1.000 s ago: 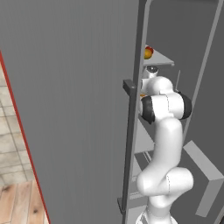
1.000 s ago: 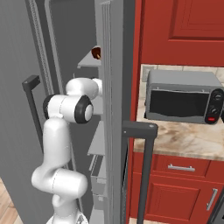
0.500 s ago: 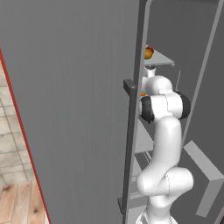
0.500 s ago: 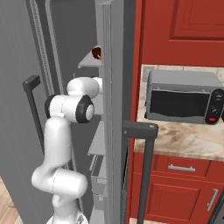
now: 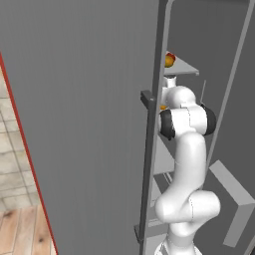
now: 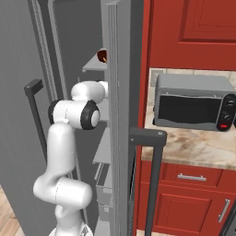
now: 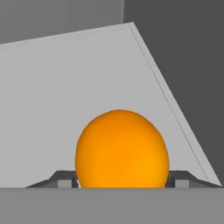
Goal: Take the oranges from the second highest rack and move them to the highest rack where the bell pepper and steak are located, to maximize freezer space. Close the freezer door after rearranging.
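Jaws straddle orange [image 7: 122, 148] on second highest rack [image 7: 65, 87], tips at 3 and 9 o'clock of fruit — clamped or not, cannot tell. Another orange [image 5: 169, 61] already on highest rack [image 5: 184, 68] beside bell pepper [image 6: 102, 56]. Left: lift, place, shut freezer door [image 5: 79, 124].

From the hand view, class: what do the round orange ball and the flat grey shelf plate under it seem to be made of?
The round orange ball: smooth, slightly glossy skin like fruit peel, evenly shaded with no visible texture.
The flat grey shelf plate: matte light-grey sheet, perhaps plastic or painted metal, uniform with a thin edge line; the rendering leaves it open.
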Robot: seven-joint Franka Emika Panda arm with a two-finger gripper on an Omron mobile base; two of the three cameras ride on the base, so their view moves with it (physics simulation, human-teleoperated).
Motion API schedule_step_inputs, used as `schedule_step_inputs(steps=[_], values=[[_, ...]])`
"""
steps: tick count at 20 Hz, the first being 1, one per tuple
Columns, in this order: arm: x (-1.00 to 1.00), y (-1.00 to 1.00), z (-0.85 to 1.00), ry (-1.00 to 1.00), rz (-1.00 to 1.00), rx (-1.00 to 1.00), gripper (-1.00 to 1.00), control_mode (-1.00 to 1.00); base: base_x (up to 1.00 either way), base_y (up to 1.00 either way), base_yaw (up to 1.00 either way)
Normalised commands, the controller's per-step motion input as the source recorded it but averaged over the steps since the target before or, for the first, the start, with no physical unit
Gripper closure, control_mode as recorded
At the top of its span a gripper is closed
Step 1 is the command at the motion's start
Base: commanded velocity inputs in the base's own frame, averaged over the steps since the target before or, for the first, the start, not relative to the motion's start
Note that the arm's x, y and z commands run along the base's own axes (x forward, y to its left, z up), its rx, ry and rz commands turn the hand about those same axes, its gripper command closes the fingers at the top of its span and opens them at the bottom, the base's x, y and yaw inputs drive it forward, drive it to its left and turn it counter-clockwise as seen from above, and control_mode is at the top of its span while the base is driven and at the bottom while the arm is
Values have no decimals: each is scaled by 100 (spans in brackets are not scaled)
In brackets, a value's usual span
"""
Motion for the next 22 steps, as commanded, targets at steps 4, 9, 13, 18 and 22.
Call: schedule_step_inputs(steps=[4,9,13,18,22], values=[[-32,-31,-98,-4,1,-1,100,-100,0,0,0],[-43,-38,-78,-6,0,0,100,-100,0,0,0],[-73,-42,-91,-24,0,-2,100,-100,0,0,0],[-50,-41,-58,-24,0,0,100,-100,0,0,0],[-27,-34,0,0,0,0,100,-100,0,0,0]])
